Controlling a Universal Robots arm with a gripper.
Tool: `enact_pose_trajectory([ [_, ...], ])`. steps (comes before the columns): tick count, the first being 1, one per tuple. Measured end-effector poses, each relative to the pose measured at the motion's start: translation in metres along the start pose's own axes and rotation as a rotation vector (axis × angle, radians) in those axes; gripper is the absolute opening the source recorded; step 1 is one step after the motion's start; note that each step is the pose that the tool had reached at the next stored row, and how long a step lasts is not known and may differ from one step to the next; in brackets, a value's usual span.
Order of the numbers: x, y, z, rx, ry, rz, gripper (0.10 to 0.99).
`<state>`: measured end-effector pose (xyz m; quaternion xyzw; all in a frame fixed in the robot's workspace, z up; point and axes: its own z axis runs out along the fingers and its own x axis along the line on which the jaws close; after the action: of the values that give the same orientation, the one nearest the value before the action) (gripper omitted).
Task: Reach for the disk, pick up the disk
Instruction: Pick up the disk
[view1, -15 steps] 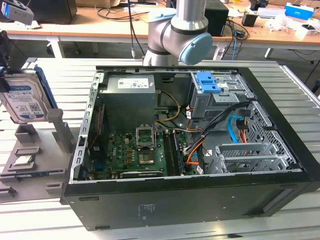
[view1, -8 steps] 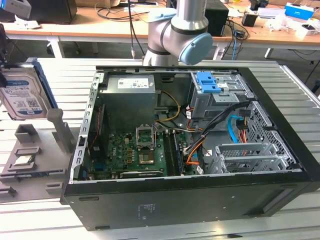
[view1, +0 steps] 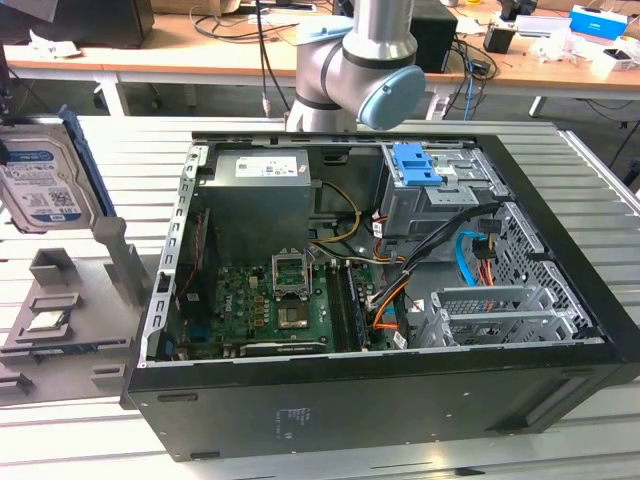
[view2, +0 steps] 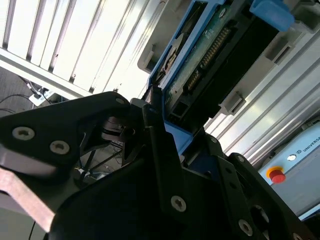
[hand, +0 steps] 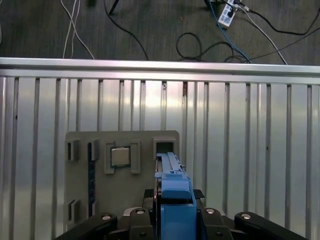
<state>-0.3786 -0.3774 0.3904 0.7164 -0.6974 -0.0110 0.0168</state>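
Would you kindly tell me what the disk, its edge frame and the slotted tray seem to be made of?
Disk: silver-grey metal casing with a dull sheen, likely aluminium. Edge frame: bright blue plastic, smooth and moulded-looking. Slotted tray: matte grey plastic, possibly printed.

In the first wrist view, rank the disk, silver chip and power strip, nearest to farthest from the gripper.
1. The disk, clamped in the gripper.
2. The silver chip, seated on the grey holder plate.
3. The power strip, on the floor past the table.
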Motion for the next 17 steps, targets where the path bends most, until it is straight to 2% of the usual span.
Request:
enact_pose_trajectory([
  [17, 0.0003, -0.0014, -0.0255, -0.001, 0.0000, 0.000, 0.365],
])
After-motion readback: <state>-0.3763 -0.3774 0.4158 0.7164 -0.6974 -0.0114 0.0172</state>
